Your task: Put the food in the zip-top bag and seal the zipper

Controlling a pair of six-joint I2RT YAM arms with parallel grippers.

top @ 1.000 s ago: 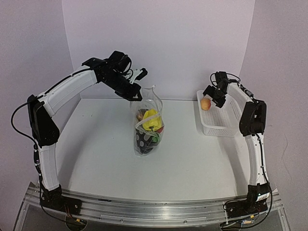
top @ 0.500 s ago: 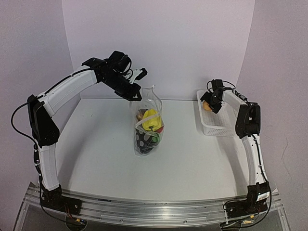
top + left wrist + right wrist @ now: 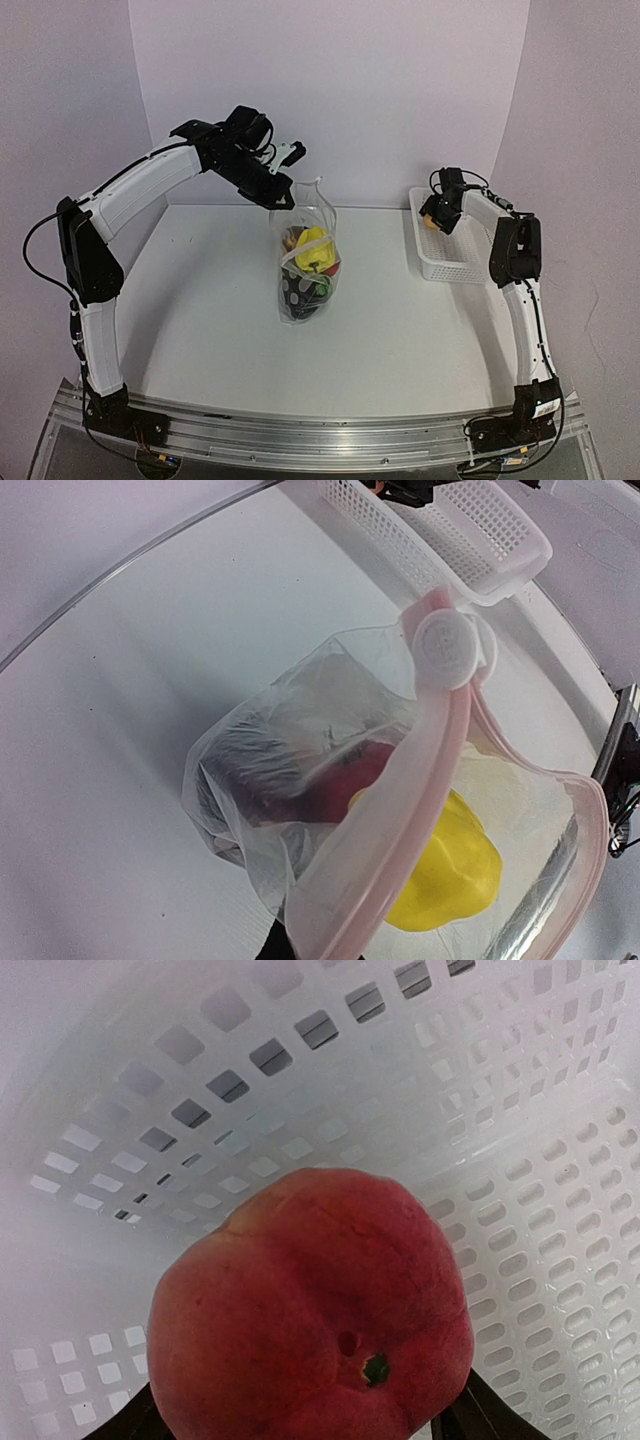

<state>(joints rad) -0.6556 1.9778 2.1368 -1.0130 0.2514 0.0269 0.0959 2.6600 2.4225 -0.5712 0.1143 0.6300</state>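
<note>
White table (image 3: 200, 300) w/ bag (image 3: 308, 270) (lilac walls (image 3: 330, 80))

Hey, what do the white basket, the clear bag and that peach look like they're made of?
Basket: rigid white plastic, slightly glossy, moulded with rows of holes. Bag: thin, clear, flexible plastic film, creased and shiny, with a pinkish zip strip. Peach: probably moulded plastic or foam; its matte red-orange skin looks too even for real fruit.

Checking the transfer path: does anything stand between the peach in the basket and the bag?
Only the side wall of the basket, which the peach must clear. Nothing visible lies between basket and bag, whose top edge the left hand holds up.
</note>
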